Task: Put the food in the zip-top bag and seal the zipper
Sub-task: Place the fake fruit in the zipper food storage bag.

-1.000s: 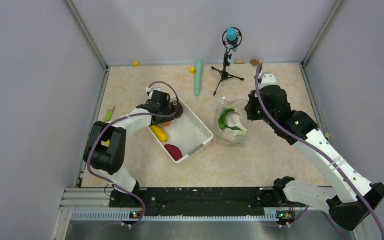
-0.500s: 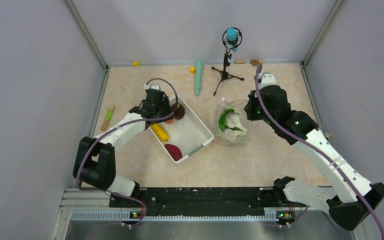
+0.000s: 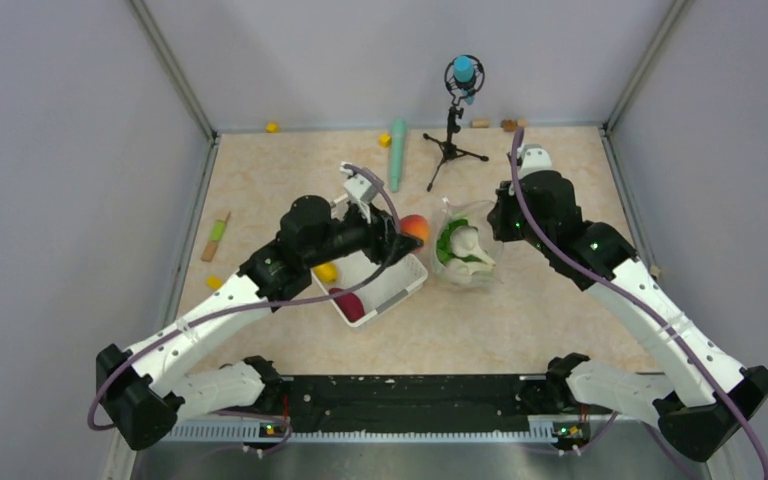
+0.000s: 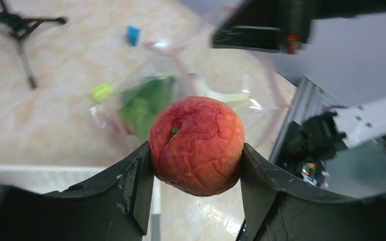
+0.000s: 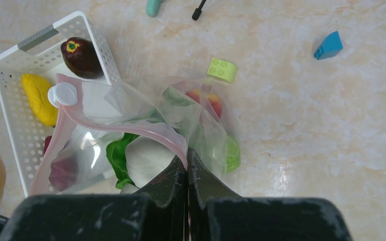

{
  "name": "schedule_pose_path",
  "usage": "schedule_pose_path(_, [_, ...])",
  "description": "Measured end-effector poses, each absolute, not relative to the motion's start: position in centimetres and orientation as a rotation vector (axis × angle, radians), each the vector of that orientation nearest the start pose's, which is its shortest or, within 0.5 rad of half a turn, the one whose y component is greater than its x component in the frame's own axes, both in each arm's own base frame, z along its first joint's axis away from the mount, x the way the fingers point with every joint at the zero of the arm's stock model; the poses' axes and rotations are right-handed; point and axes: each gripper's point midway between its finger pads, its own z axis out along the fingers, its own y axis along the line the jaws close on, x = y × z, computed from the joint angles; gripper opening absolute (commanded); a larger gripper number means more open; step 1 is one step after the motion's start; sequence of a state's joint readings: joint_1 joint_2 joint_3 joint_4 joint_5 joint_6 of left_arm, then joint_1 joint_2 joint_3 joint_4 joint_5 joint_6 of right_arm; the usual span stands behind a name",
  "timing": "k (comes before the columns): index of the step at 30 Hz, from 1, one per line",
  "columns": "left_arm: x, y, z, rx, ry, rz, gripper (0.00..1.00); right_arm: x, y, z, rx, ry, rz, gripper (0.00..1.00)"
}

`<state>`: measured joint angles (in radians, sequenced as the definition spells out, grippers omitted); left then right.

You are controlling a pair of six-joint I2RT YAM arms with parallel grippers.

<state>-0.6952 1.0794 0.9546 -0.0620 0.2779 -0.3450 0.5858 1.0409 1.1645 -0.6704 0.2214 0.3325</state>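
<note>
**Holding arrangement.** The right gripper (image 5: pixel 187 161) has its fingers pressed together on the zipper (image 5: pixel 146 131), pinching the pink strip at the mouth edge of the zip-top bag (image 5: pixel 201 118). This grip lifts one lip of the mouth clear of the table (image 5: pixel 331 125), so the mouth gapes toward the white basket (image 5: pixel 10 55). The purpose appears to be to present an open mouth to the other arm.

The left gripper (image 4: pixel 197 150) has its fingers closed on the red-orange peach (image 4: pixel 197 143), one finger on each flank. The peach sits between the tips and its front face is free. In the top view it hangs in the air between the basket and the bag, just beside the open mouth. Judged from this pose, the step in hand is carrying the peach across for insertion.

**Containers.**
- Zip-top bag: rests on the table, right of the basket. It holds the green cabbage (image 5: pixel 115 158), a whitish piece (image 5: pixel 148 158), a red-and-peach piece (image 5: pixel 208 103) and a green piece (image 5: pixel 232 153). The zipper is unsealed.
- White basket: holds a yellow piece (image 5: pixel 37 98), the dark maroon root (image 5: pixel 80 56) at its far end, and a reddish-maroon piece (image 3: pixel 348 303) at its near end.

**Caution.** The bag wall is floppy and is held at one point only. The free lip may sag and narrow the opening.
</note>
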Motion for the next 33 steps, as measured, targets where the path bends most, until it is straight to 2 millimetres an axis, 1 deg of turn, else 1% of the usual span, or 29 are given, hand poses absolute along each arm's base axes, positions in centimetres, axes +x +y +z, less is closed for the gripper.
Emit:
schedule_pose_path(2, [22.4,-30.8,30.5,0.673,1.684,-1.053,0.0,27.5,15.3,26.9,-0.138,2.113,0.32,0.0])
schedule_pose_path(3, [21.6,-31.5,31.1,0.724,1.648,-1.076,0.0,27.6,15.3,26.8,-0.137,2.111,0.322,0.0])
schedule_pose_path(4, [21.2,-32.0,31.6,0.76,1.621,-1.089,0.0,27.5,15.3,26.8,-0.138,2.111,0.324,0.0])
schedule_pose_path(5, [21.1,-32.5,32.2,0.785,1.601,-1.099,0.0,27.5,15.3,26.7,-0.139,2.11,0.326,0.0])
schedule_pose_path(9, [21.8,-34.6,34.7,0.842,1.53,-1.119,0.0,27.4,15.5,26.8,-0.143,2.109,0.334,0.0])
schedule_pose_path(12, [22.0,-35.9,35.2,0.873,1.507,-1.135,0.01,27.4,15.5,26.8,-0.144,2.109,0.335,0.0])
schedule_pose_path(13, [22.0,-36.4,35.1,0.884,1.507,-1.141,0.03,27.4,15.5,26.8,-0.144,2.109,0.335,0.0])
schedule_pose_path(16, [22.0,-37.5,34.6,0.91,1.517,-1.152,0.15,27.4,15.5,26.8,-0.145,2.109,0.336,0.0])
schedule_pose_path(17, [21.9,-37.8,34.3,0.92,1.52,-1.155,0.22,27.4,15.5,26.8,-0.146,2.11,0.337,0.0])
schedule_pose_path(18, [21.9,-38.0,34.1,0.925,1.524,-1.156,0.32,27.4,15.5,26.8,-0.146,2.11,0.337,0.0])
schedule_pose_path(20, [21.9,-38.3,33.8,0.937,1.531,-1.154,0.57,27.4,15.5,26.8,-0.146,2.11,0.337,0.0])
schedule_pose_path(21, [21.8,-38.4,33.7,0.941,1.537,-1.151,0.66,27.4,15.5,26.8,-0.146,2.109,0.337,0.0])
schedule_pose_path(22, [21.8,-38.4,33.7,0.942,1.538,-1.149,0.72,27.4,15.5,26.8,-0.146,2.108,0.338,0.0])
schedule_pose_path(24, [21.9,-38.4,33.8,0.946,1.543,-1.138,0.79,27.4,15.5,26.9,-0.145,2.105,0.339,0.0])
schedule_pose_path(29, [22.1,-38.4,33.9,0.94,1.555,-1.115,0.89,27.3,15.5,27.0,-0.145,2.103,0.341,0.0])
schedule_pose_path(31, [22.2,-38.4,33.7,0.94,1.565,-1.112,0.96,27.3,15.4,27.0,-0.144,2.102,0.341,0.0])
schedule_pose_path(33, [22.2,-38.5,33.5,0.943,1.577,-1.109,0.97,27.3,15.4,27.1,-0.144,2.1,0.342,0.0])
